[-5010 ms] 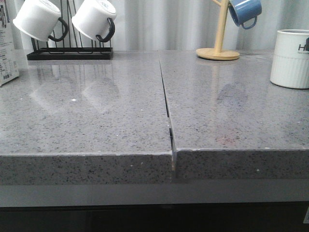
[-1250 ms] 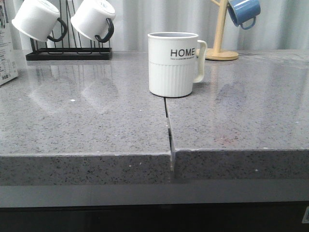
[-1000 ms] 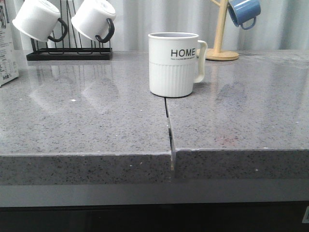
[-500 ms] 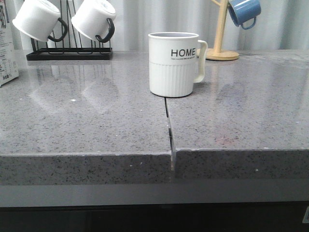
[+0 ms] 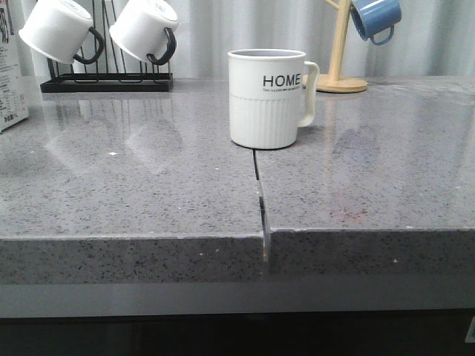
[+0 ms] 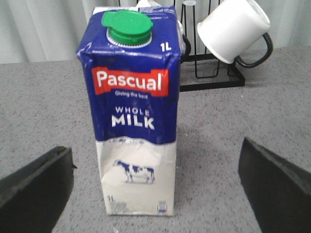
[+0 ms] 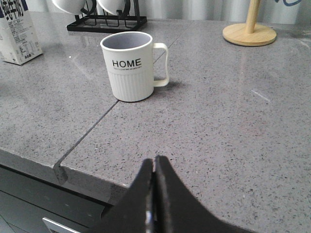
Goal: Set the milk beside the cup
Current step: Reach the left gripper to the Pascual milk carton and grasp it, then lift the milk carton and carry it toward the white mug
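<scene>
The milk carton point(image 6: 133, 116), blue on top with a green cap, white below with a cow picture, stands upright on the grey counter. My left gripper point(image 6: 155, 194) is open, its jaws wide apart on either side of the carton and short of it, touching nothing. Only the carton's edge point(image 5: 10, 74) shows at the far left of the front view; it also shows in the right wrist view point(image 7: 19, 34). The white HOME cup point(image 5: 267, 98) stands mid-counter on the seam, handle to the right. My right gripper point(image 7: 154, 162) is shut and empty over the counter's front edge, well short of the cup point(image 7: 130, 65).
A black rack point(image 5: 107, 74) with two white black-handled mugs point(image 5: 56, 30) stands at the back left, just behind the carton. A wooden mug tree point(image 5: 340, 67) with a blue mug point(image 5: 375, 18) stands at the back right. A seam point(image 5: 260, 200) runs down the counter's middle.
Five seconds ago the HOME cup stood at the far right; it now stands mid-counter on the seam. Over the last second only my left gripper has moved.
</scene>
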Robot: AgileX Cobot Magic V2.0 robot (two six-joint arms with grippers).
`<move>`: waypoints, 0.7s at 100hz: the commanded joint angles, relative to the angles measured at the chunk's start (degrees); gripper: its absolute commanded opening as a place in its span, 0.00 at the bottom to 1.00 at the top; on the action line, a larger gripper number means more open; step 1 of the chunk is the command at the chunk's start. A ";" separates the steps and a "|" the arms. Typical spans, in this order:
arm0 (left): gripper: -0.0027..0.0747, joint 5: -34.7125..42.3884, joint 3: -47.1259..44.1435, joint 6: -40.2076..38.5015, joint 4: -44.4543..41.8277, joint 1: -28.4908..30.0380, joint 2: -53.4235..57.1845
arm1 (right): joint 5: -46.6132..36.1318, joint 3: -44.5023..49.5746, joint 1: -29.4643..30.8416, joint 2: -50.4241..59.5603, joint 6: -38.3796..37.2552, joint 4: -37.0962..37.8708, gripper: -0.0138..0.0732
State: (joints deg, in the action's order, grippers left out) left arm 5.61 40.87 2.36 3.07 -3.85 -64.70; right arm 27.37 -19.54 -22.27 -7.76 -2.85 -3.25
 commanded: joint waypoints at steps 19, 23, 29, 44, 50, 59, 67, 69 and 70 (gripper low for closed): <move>0.85 5.92 7.65 -0.04 1.73 0.52 -8.67 | -5.08 -1.46 0.18 -0.55 0.37 -0.10 0.08; 0.85 5.92 8.46 -0.04 2.91 1.05 -9.86 | -5.08 -1.46 0.18 -0.55 0.37 -0.10 0.08; 0.85 6.06 9.44 -0.04 4.26 2.09 -11.25 | -5.08 -1.46 0.18 -0.55 0.37 -0.10 0.08; 0.85 6.98 12.45 -0.04 4.28 3.89 -15.40 | -5.08 -1.46 0.18 -0.55 0.37 -0.10 0.08; 0.85 7.06 13.77 -0.04 4.18 3.89 -16.86 | -5.08 -1.46 0.18 -0.55 0.37 -0.10 0.08; 0.85 7.14 15.84 -0.04 4.18 3.89 -19.02 | -5.08 -1.46 0.18 -0.55 0.37 -0.10 0.08; 0.84 8.34 17.08 -0.04 4.18 3.89 -20.34 | -5.08 -1.46 0.18 -0.55 0.37 -0.10 0.08; 0.83 8.61 17.20 -0.04 4.18 3.89 -20.59 | -5.08 -1.46 0.18 -0.55 0.37 -0.10 0.08; 0.82 8.81 17.20 -0.04 4.18 3.89 -20.73 | -5.03 -1.46 0.18 -0.55 0.37 -0.10 0.08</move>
State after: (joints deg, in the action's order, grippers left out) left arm 8.58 55.42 2.46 6.81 -0.04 -86.42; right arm 27.00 -19.54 -22.27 -7.76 -2.85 -3.25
